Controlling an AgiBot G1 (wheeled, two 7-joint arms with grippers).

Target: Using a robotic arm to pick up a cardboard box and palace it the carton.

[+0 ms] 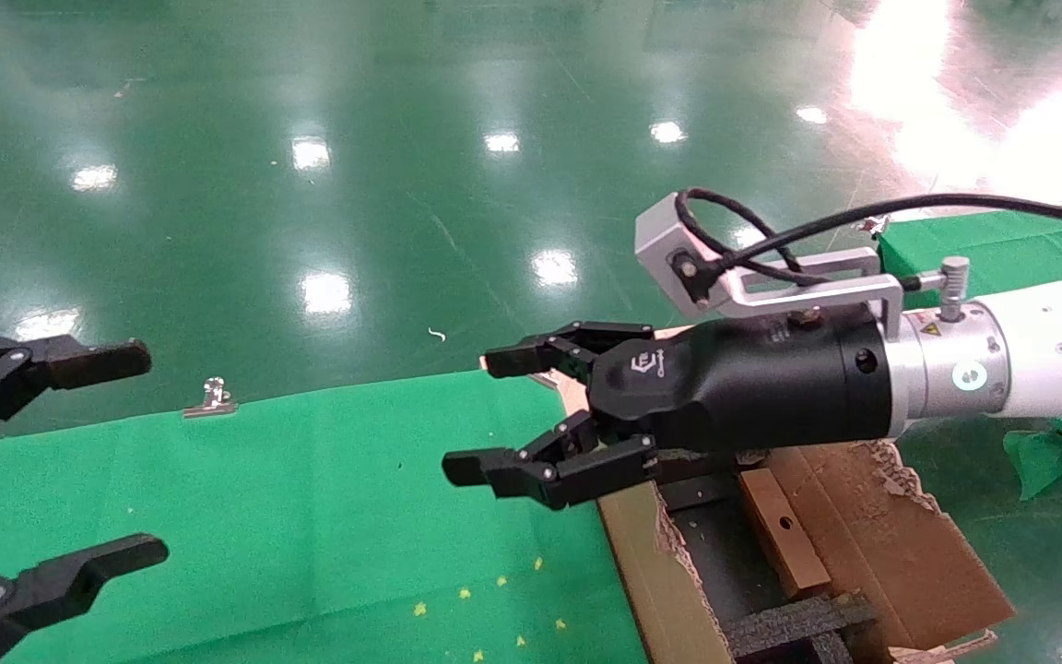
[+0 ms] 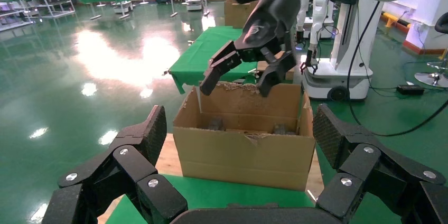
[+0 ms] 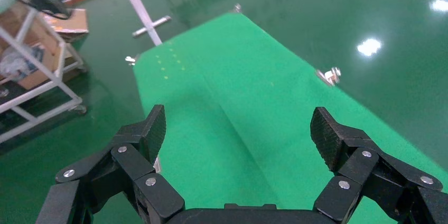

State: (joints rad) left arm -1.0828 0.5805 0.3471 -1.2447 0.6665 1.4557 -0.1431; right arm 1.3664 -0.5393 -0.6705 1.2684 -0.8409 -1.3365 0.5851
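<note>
I see one green cloth-covered table [image 1: 291, 516] filling the lower left of the head frame. One large brown corrugated carton [image 1: 872, 535] with ragged flaps and black foam sits at the lower right. One white jointed robotic arm [image 1: 1047, 355] reaches in from the right; its black right gripper [image 1: 485, 415] hangs above the carton's edge, jaws wide apart, empty. One small flat brown cardboard box [image 1: 782, 530] lies inside the carton. My left gripper [image 1: 79, 461] idles at far left, spread wide, empty.
</note>
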